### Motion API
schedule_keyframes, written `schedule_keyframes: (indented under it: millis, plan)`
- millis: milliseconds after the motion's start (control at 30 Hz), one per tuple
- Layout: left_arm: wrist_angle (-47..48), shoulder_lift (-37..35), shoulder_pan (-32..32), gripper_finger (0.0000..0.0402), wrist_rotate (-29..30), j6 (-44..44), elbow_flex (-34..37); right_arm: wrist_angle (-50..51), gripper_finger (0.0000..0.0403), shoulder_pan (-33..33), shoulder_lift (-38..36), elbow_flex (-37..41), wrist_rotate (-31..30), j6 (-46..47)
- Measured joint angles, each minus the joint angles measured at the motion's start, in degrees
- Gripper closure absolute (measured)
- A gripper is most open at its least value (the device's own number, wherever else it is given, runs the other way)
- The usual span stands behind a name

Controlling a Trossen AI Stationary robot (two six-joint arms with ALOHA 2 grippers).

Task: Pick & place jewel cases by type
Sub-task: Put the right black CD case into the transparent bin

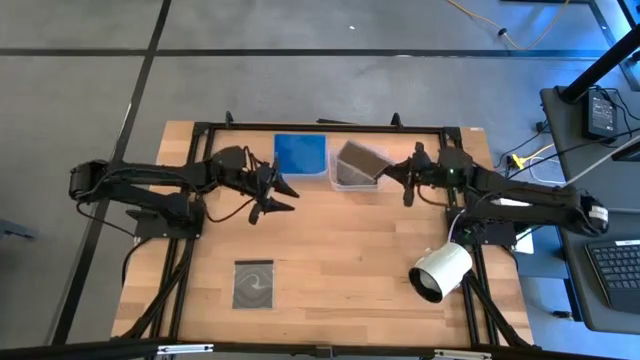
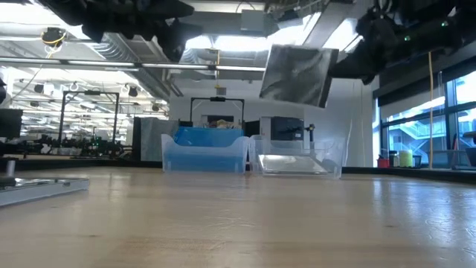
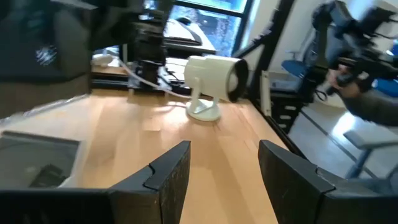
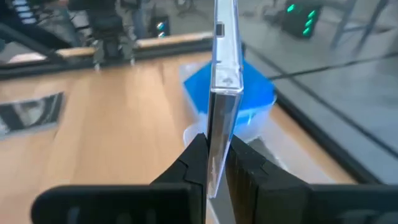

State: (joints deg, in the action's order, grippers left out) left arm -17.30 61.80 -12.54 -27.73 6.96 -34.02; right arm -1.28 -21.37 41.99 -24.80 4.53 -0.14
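Nearest, a grey jewel case point(image 1: 253, 285) waits on the bench point(image 1: 330, 250) — right hand point(image 4: 213, 163) pinches another case point(image 4: 222, 81) edge-on over the clear tub point(image 1: 352, 180) for dropping; left hand point(image 1: 287, 194) half-open, empty.

Three dark jewel cases point(image 1: 362, 160) point(image 1: 253, 284), two clear tubs point(image 1: 301, 158) point(image 1: 352, 182), one white cylinder point(image 1: 441, 270), two arms.

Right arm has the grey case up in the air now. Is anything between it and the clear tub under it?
Nothing visible. The right gripper is shut on the grey jewel case, which hangs tilted above the clear tub. The low view shows only open air between them. The blue-filled tub sits beside it; the left gripper waits open.
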Motion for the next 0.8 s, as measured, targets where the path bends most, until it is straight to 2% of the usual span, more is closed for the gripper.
schedule_keyframes:
  millis: [100, 267, 433, 600, 800]
  plan:
    - [0.0, 0.0, 2.0, 0.0217, 0.0, -1.8, 0.0, 0.0, 0.0362, -5.4, 1.1, 0.0, 8.3, -0.2]
    - [-0.4, 0.7, 5.3, 0.0217, 0.0, -2.3, 0.0, 0.1, 0.0362, -14.3, 3.5, 0.0, 16.8, -0.3]
    - [-0.9, 2.7, 7.8, 0.0215, 0.0, -2.3, 0.0, -1.0, 0.0362, -21.5, 8.4, 0.0, 28.3, -0.3]
    - [-1.1, 5.9, 9.3, 0.0217, 0.0, -2.8, 0.0, -2.9, 0.0362, -26.4, 14.8, -0.3, 34.5, -1.8]
    - [-2.5, 9.9, 10.8, 0.0213, 0.0, -2.7, 0.0, -2.9, 0.0362, -29.3, 23.7, -3.6, 37.2, -6.2]
